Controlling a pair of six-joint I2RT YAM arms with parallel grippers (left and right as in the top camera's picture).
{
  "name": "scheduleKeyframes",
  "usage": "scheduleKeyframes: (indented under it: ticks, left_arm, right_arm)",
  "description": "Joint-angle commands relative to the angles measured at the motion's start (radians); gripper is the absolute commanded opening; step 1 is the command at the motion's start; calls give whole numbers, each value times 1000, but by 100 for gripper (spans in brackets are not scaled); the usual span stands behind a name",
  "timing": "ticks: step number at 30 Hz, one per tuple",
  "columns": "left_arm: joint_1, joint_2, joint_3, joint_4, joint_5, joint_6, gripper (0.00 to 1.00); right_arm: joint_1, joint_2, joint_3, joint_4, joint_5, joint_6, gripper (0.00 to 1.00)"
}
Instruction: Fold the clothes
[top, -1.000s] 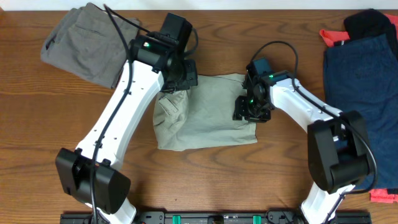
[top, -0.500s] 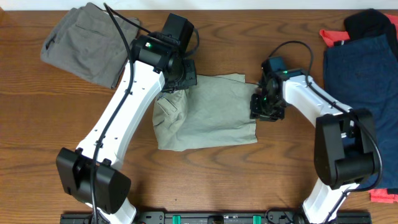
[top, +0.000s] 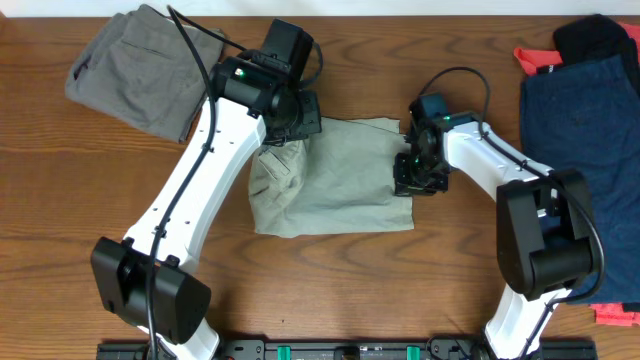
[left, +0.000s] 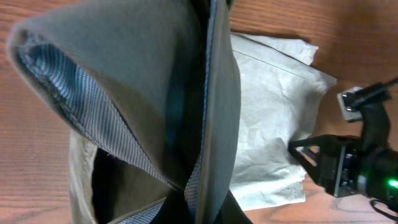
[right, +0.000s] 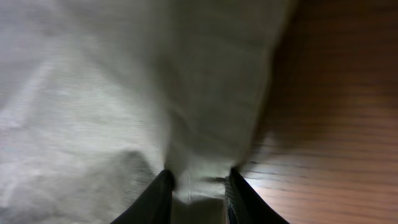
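The khaki shorts (top: 335, 185) lie mid-table (top: 60, 220), spread flat apart from a raised waistband. Only the left wrist view shows its pale blue lining (left: 68, 102), clamped in the left gripper (top: 292, 122). The right wrist view shows the right gripper (right: 198, 186) closing on the opposite edge. A grey-olive pair (top: 135, 65) and a navy pair (top: 580, 110) lie well apart.

— Where are the khaki shorts (top: 335, 185)?
— Mid-tabletop, rumpled, left waistband end lifted, blue lining showing.
— The others?
— Grey pair (top: 135, 65) bunched at the far left corner; navy pair (top: 580, 120) at the right edge.
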Motion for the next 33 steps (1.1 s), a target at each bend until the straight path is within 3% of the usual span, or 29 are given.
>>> scheduleKeyframes:
  ticks: [1,18,29,33]
  left_arm:
    - [-35,-3,22,11,21,-7,6]
    - [-207,10,-5,151,19,-92,6]
    - [-224,57,-45,203,19,-118,6]
    - [-223,86,-45,215,19,-119,6]
  right_arm:
    - [25,53,-5,12,-13,16,27]
    - [45,93,-5,22,-36,17,27]
    - [34,92,-3,9,-69,7,33]
    - [-9,90,27,-57,-84,-27,27]
